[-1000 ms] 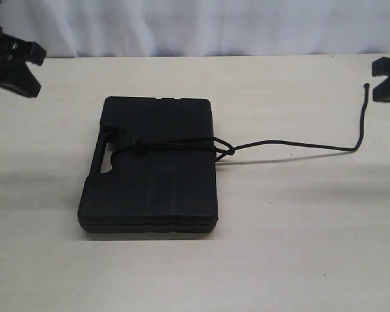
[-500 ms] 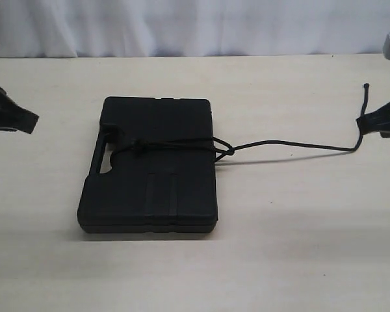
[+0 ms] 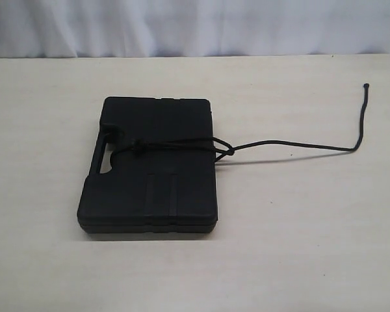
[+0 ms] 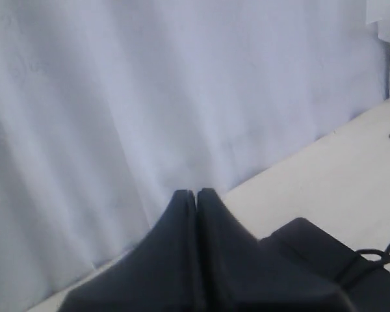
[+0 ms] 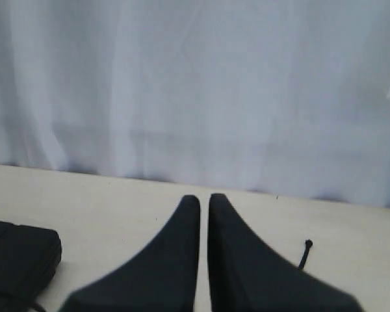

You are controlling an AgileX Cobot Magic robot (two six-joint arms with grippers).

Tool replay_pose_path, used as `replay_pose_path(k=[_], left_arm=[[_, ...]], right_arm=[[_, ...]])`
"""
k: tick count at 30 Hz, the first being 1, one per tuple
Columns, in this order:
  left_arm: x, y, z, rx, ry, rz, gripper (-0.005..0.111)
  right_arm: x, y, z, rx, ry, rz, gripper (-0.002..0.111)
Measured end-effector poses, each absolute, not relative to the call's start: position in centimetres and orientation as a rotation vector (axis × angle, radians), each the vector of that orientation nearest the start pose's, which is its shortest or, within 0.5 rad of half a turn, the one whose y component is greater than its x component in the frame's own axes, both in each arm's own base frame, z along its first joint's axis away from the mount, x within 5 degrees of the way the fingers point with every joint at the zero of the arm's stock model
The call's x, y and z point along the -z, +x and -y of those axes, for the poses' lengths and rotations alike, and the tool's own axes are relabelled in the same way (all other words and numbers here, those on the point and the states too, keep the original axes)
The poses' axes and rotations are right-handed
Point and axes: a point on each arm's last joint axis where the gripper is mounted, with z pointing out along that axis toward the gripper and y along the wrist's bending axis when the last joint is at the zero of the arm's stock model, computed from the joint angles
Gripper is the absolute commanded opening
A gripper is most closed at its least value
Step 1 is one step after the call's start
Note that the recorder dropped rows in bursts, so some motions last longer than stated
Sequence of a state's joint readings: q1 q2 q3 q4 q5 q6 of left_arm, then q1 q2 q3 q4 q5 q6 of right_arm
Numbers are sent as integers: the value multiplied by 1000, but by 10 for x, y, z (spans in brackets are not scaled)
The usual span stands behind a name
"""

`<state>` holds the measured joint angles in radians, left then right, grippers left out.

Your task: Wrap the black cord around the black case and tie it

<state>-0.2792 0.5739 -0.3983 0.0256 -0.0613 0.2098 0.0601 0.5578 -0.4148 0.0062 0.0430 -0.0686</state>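
Left claw (image 4: 195, 193) and right claw (image 5: 204, 198) both pinched narrow, empty. The black cord (image 5: 307, 244) tail lies nearer the right claw, running lengthwise back to the black case (image 3: 153, 166).

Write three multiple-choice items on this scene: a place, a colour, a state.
1. Where does the black cord's knotted tip lie?
A. on the black case
B. on the table, right of the case
C. inside the handle slot

2. What colour is the table?
A. red
B. dark green
C. pale beige

3. How does the cord sit on the case?
A. crossing its top, knotted
B. coiled in a pile
C. not touching it

1 B: the tip rests on bare table.
2 C: the surface is pale beige.
3 A: a knotted strand spans the case's top.
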Motion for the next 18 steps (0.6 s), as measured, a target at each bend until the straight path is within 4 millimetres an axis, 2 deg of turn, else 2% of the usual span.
replay_pose_path(k=[5,18], left_arm=[[-302,121,35,20,420,-1500,0],[-303,121,35,17,421,-1491,0]], right_arm=[[-298,118,-7,18,-116,-1619,4],[-299,117,-8,15,-123,-1607,4]])
